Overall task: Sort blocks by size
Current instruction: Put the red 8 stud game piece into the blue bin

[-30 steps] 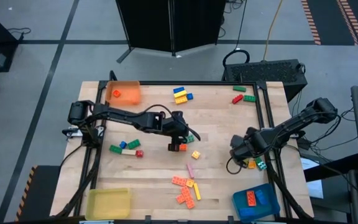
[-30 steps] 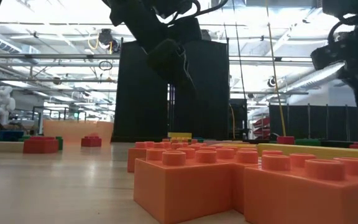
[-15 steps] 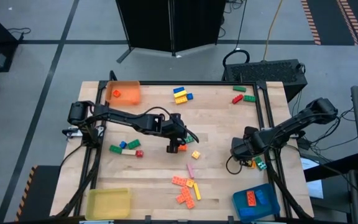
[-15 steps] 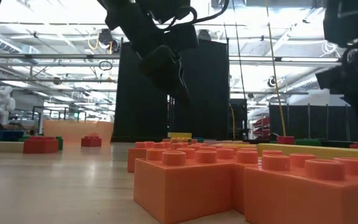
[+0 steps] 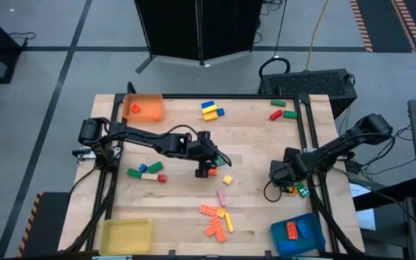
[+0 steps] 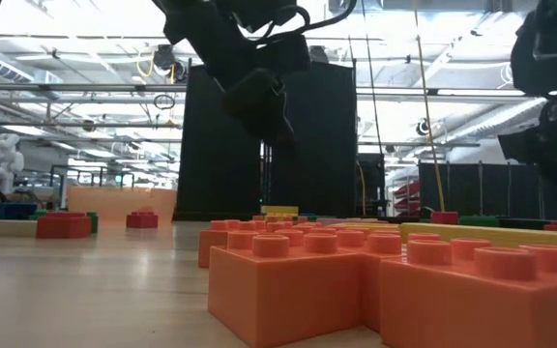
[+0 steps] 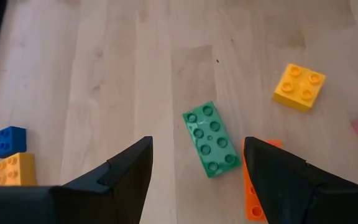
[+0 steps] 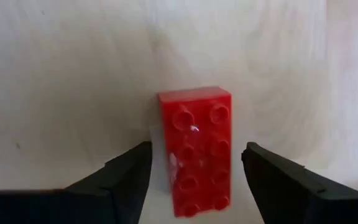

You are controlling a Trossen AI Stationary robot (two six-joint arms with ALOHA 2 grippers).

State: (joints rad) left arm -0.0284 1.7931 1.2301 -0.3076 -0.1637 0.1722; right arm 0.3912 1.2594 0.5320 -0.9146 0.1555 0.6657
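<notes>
The left gripper hangs over the middle of the table, jaws spread wide and empty, above a green block that lies flat on the wood beside an orange block (a yellow block sits apart). The right gripper is low near the table's right edge, jaws open on either side of a red block lying flat, not gripping it.
</notes>
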